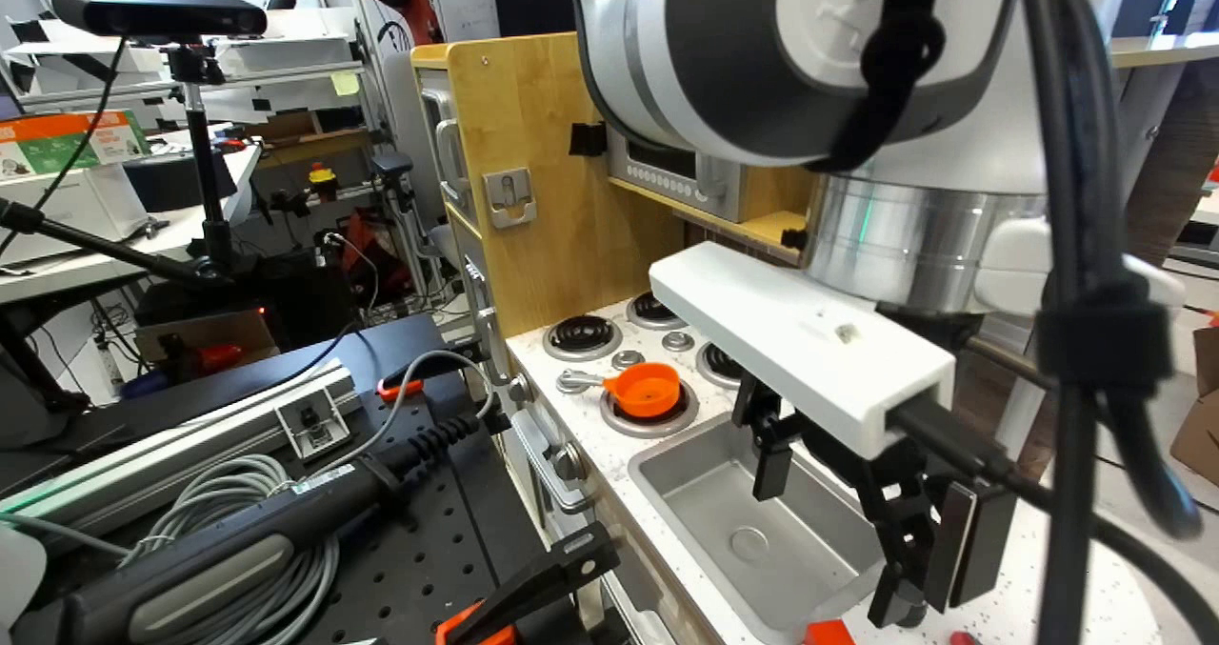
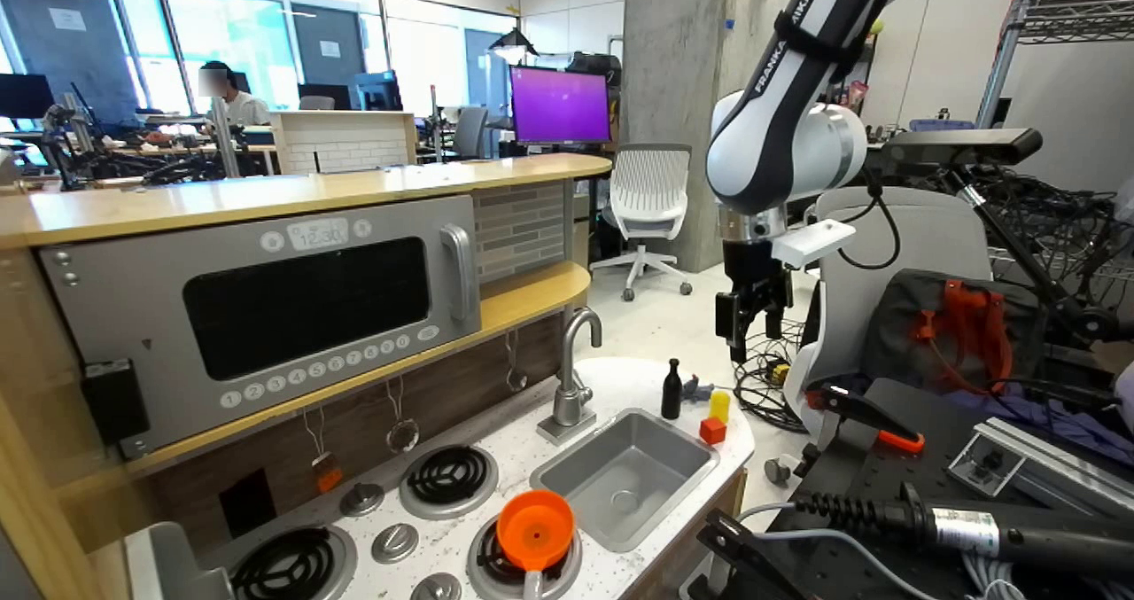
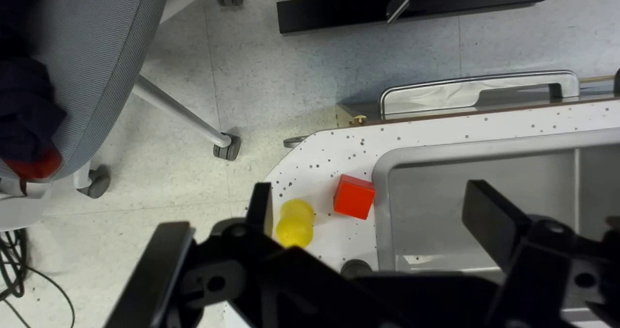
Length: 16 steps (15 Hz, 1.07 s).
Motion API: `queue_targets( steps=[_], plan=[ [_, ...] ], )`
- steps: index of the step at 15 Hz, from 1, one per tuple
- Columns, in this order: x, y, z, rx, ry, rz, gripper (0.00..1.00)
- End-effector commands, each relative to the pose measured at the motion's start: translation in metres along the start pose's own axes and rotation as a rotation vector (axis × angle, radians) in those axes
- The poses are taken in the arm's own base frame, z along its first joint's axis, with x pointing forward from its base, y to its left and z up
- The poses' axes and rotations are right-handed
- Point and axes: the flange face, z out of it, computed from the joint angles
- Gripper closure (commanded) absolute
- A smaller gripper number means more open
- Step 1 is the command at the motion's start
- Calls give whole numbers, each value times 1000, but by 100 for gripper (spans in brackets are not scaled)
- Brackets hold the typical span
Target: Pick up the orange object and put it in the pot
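White-grey arm (image 2: 811,148), FRANKA lettering (image 2: 769,70); metal collar (image 1: 914,240); black cables (image 1: 1086,188); white oblong housing (image 1: 809,340); black pincer (image 3: 373,207).

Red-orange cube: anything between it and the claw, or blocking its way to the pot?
Nothing visible stands between the open claw and the red-orange cube; the yellow piece is beside the cube. Toward the pot, only the recessed sink lies between; the faucet stands off the direct line. Crossing above the sink looks feasible.

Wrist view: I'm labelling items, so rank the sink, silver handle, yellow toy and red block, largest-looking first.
Sink, cut off by the frame
Silver handle
Yellow toy and red block: too alike to rank
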Motion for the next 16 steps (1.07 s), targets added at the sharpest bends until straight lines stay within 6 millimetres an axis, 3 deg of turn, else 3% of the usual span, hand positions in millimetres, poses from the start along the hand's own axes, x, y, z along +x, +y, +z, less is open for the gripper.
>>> queue_targets(
  steps=[1,9,16],
  plan=[
    [19,8,21,-25,-6,-58,0],
    [29,-1,69,-29,22,-32,0],
    [29,14,108,-29,4,46,0]
  ],
)
